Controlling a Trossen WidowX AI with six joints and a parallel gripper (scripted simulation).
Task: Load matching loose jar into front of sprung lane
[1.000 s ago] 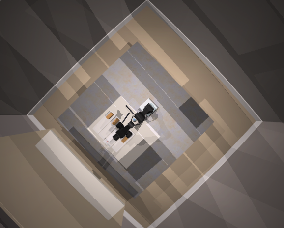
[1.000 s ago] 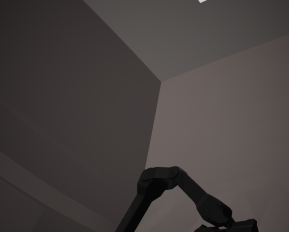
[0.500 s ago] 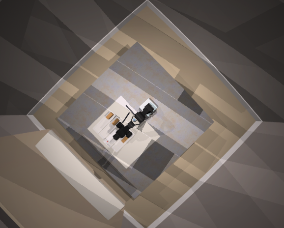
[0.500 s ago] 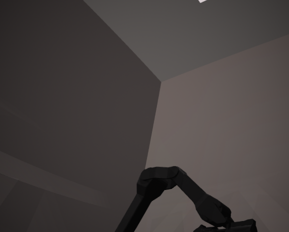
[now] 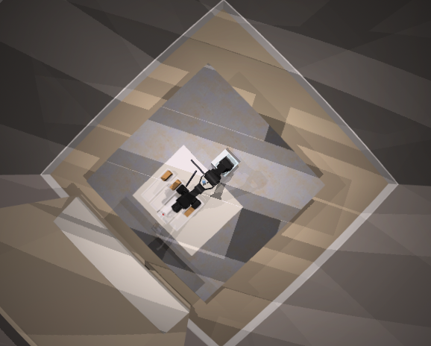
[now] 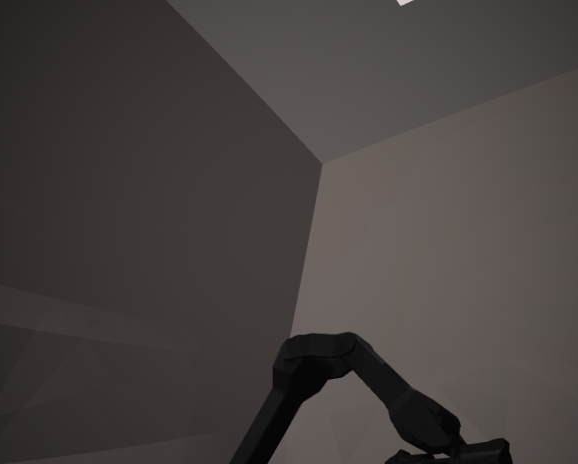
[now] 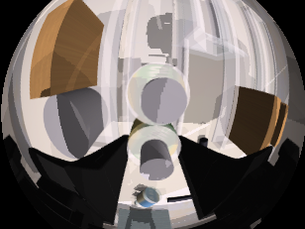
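Observation:
In the wrist view my gripper (image 7: 152, 139) is shut on a round jar with a grey top (image 7: 156, 169), held upright between the black fingertips. A second round jar of like look (image 7: 164, 100), with a pale rim and grey top, stands directly ahead of it, in line with the sprung lane (image 7: 122, 54). The two jars overlap in this view; whether they touch cannot be told. The pusher plate and the low front stop cannot be made out clearly. In the top view the arm hides the fingertips and both jars. The exterior view shows only the arm's upper links.
Clear lane walls run alongside. A wooden block (image 7: 69, 49) (image 5: 175, 184) and a large grey round shape (image 7: 81, 123) are left of the jars. Another wooden block (image 7: 253, 120) (image 5: 189, 212) is right. A small blue can (image 7: 149, 197) (image 5: 204, 182) lies behind the fingers, near dark rods (image 5: 197, 166).

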